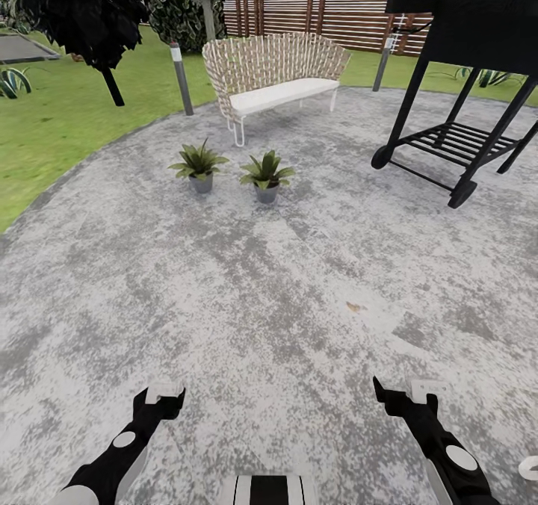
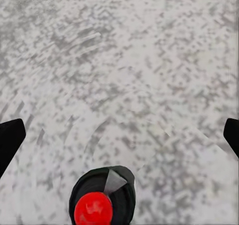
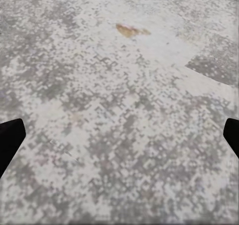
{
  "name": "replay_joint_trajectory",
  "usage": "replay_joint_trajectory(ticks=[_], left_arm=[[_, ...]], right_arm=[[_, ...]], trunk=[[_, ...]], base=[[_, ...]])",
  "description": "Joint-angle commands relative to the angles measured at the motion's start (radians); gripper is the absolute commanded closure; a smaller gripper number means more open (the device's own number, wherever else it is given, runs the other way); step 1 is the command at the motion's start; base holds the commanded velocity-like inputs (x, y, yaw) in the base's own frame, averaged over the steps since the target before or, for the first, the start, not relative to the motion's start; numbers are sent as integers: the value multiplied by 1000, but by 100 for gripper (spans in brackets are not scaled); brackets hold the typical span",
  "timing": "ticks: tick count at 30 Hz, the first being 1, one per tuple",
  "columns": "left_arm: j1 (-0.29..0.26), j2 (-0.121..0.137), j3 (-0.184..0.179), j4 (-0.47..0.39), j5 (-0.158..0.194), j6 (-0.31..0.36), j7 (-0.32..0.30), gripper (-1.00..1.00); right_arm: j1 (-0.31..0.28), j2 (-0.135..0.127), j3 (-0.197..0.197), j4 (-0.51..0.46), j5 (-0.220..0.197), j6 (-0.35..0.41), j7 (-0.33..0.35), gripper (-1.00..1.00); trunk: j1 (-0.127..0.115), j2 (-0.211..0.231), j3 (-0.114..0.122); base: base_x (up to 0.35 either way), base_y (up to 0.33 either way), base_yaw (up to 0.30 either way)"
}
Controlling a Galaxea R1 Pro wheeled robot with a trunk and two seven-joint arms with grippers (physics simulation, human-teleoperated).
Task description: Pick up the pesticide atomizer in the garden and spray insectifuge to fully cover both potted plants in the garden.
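Note:
Two potted plants [image 1: 199, 167] [image 1: 267, 176], green rosettes in little grey pots, stand side by side on the round grey paving [image 1: 299, 266], well ahead of both arms. In the left wrist view the pesticide atomizer [image 2: 102, 197] appears from above: a dark-green body with a round red top. It sits low between the wide-apart black fingers [image 2: 10, 135] of my left gripper [image 2: 119, 135] [image 1: 159, 399], which is open and apart from it. My right gripper [image 1: 407, 397] [image 3: 119, 135] is open over bare paving.
A wicker bench [image 1: 273, 75] stands behind the plants, and a black grill [image 1: 463, 57] is at the right. Grey bollard lamps [image 1: 181, 79] [image 1: 383, 64] flank the bench. Lawn [image 1: 60, 124] borders the paving on the left, before a slat fence [image 1: 336, 12]. A small brown leaf [image 1: 353, 308] [image 3: 130, 30] lies ahead.

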Motion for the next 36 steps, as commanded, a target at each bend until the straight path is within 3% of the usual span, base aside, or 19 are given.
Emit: replay_joint_trajectory(ticks=[1, 27, 36], left_arm=[[0, 1, -4, 0, 3, -3, 0, -100], [0, 2, -5, -3, 3, -2, 0, -100], [0, 2, -5, -4, 3, -2, 0, -100]], right_arm=[[0, 0, 0, -1, -10, 5, 1, -100], [0, 1, -2, -6, -12, 5, -1, -100], [0, 1, -3, -6, -12, 5, -1, -100]], trunk=[[0, 0, -1], [0, 0, -1], [0, 0, -1]], base=[[-14, 0, 0], [-43, 0, 0], [-240, 0, 0]])
